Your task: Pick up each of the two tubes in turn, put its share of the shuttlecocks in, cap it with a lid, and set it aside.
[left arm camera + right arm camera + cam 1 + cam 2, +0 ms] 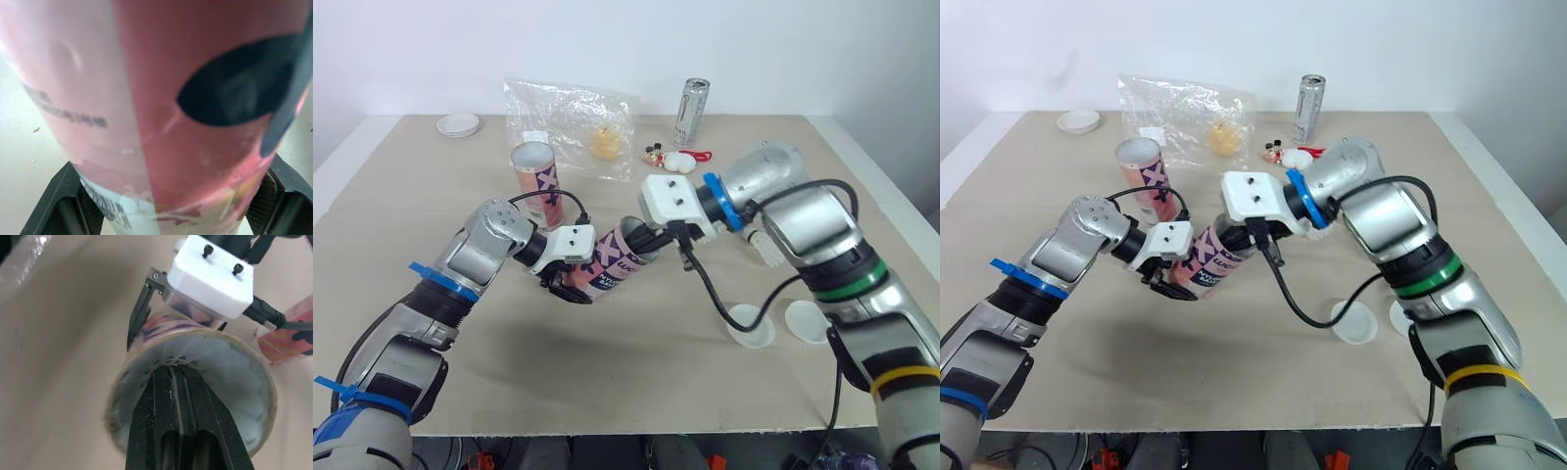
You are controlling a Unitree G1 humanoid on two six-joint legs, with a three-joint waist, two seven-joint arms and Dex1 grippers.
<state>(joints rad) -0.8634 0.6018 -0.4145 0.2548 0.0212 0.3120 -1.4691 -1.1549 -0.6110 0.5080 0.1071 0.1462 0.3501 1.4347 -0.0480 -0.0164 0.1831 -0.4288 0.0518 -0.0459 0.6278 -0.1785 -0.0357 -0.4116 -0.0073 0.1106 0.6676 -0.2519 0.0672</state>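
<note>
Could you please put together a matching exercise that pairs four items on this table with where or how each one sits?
Things:
1. nearer tube
2. farther tube
3. silver can
4. white lids

States:
A. flat on the table, near right side
B. held tilted in the left gripper, with the right gripper reaching into its mouth
C. upright at the far edge
D. upright, open-topped, in front of the plastic bag

Pairs: 1-B, 2-D, 3-C, 4-A

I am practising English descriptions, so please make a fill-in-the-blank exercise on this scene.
1. The left gripper holds one pink tube ____, not upright.
2. The right gripper reaches ____ that tube's open mouth.
3. The second tube stands ____ on the table.
4. ____ white lids lie side by side.
Missing words: tilted; into; upright; two.
</note>
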